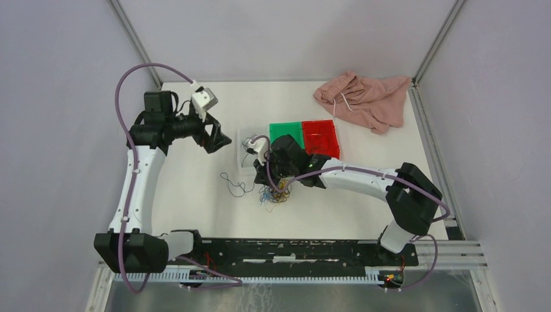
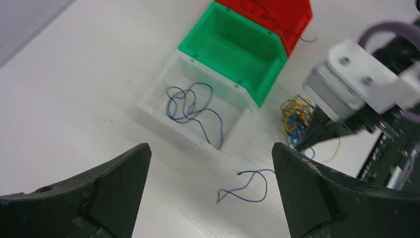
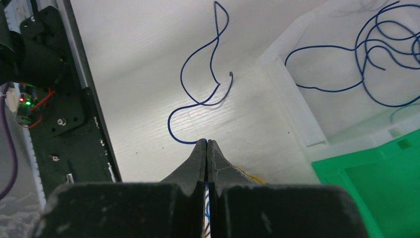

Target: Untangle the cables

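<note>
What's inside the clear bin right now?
Only loose blue cables show inside the clear bin. From above, the right arm covers part of it.

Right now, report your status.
Left hand open. Right hand shut on thin blue wire beside tangled yellow-blue wire clump. Nothing blocking.

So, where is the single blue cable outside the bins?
In the top view the blue cable lies on the table on the near side of the clear bin, with the tangled clump and right gripper to its right.
</note>
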